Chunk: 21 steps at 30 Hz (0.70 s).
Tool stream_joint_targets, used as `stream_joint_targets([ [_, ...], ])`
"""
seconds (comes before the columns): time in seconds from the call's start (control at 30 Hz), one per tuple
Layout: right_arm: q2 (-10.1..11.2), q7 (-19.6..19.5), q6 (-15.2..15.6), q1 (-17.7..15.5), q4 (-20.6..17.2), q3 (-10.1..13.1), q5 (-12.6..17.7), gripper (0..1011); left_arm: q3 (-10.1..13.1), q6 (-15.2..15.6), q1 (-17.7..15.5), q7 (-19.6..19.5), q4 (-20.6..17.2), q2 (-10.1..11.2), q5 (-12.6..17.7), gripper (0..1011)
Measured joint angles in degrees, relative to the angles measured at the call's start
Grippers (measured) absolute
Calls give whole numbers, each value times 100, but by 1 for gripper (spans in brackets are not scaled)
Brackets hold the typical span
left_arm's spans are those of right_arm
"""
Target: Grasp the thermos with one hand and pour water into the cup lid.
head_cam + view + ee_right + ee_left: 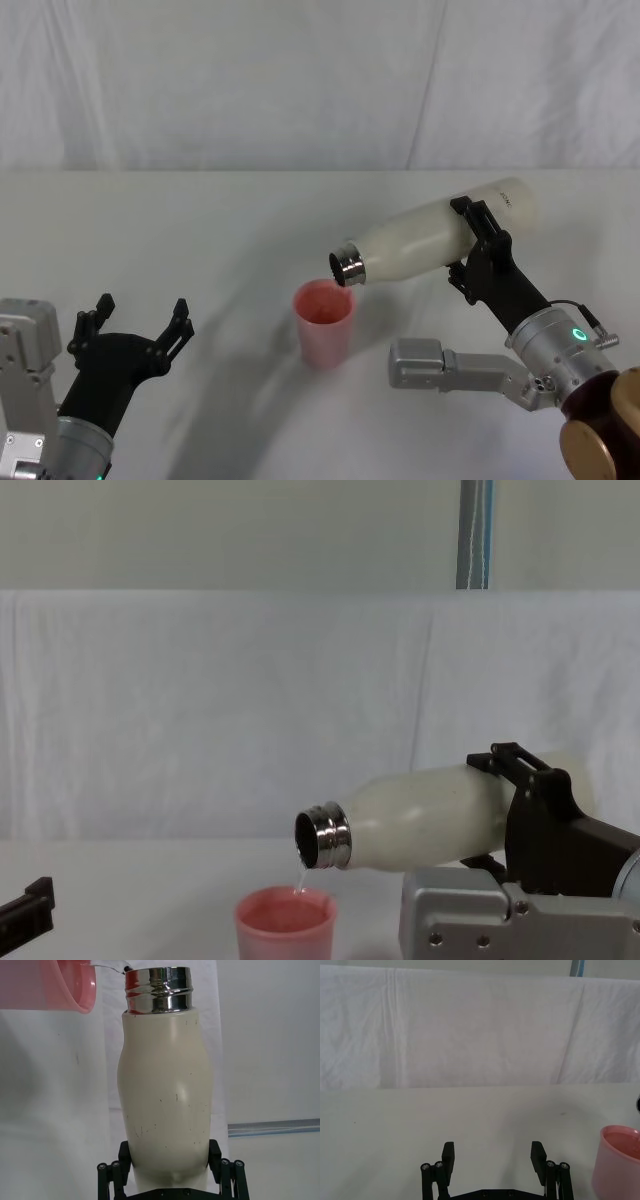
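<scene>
Thermos (440,235) in R end effector (478,245), tipped over cup lid (323,322).

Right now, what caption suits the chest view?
Right tool tips the thermos, water trickling into the pink cup lid.

We saw matte black linkage fingers (448,1156) with small bright pivot screws on both grippers. The right gripper (478,240) sat on a silver wrist ring with a green light and a thin dark cable, beside a grey boxy housing and a tan joint.
</scene>
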Motion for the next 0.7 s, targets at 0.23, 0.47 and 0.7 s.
stream_joint_targets([
  [0.23, -4, -9, 1, -5, 2, 1, -1, 950, 0, 0, 0, 0, 0, 0, 0, 1001],
  [0.47, -11, -17, 1, -5, 19, -6, -1, 950, 0, 0, 0, 0, 0, 0, 0, 1001],
  [0.7, -10, -23, 3, -11, 20, -12, -10, 950, 0, 0, 0, 0, 0, 0, 0, 1001],
])
